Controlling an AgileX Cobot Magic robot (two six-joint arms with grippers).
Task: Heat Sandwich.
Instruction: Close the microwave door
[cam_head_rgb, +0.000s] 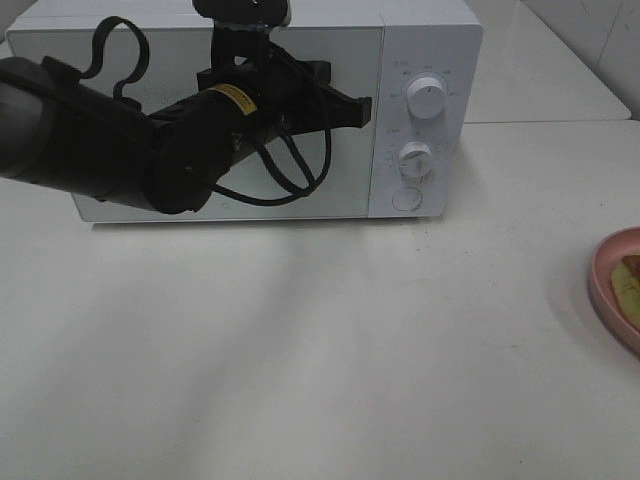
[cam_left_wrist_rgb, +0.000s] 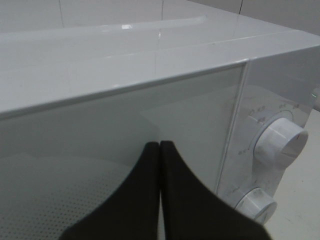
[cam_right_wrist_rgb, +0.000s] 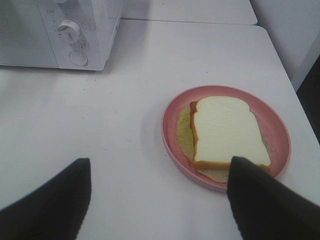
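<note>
The sandwich (cam_right_wrist_rgb: 225, 127), a slice of white bread over a yellowish layer, lies on a round pink plate (cam_right_wrist_rgb: 172, 140) on the white table. My right gripper (cam_right_wrist_rgb: 160, 162) hangs open above the table, just short of the plate, with one finger (cam_right_wrist_rgb: 260, 200) over the sandwich's near corner. In the exterior high view only the plate's edge (cam_head_rgb: 612, 290) and a sliver of sandwich (cam_head_rgb: 630, 275) show at the far right. The white microwave (cam_head_rgb: 425, 40) stands at the back with its door (cam_head_rgb: 340, 190) closed. My left gripper (cam_head_rgb: 365, 105) is shut, its tips (cam_left_wrist_rgb: 160, 145) in front of the door's face.
The microwave's panel has an upper dial (cam_head_rgb: 428, 95), a lower dial (cam_head_rgb: 415, 158) and a round button (cam_head_rgb: 405, 198). The left arm and its cables cross in front of the door. A second white tabletop (cam_head_rgb: 540, 70) adjoins behind on the right.
</note>
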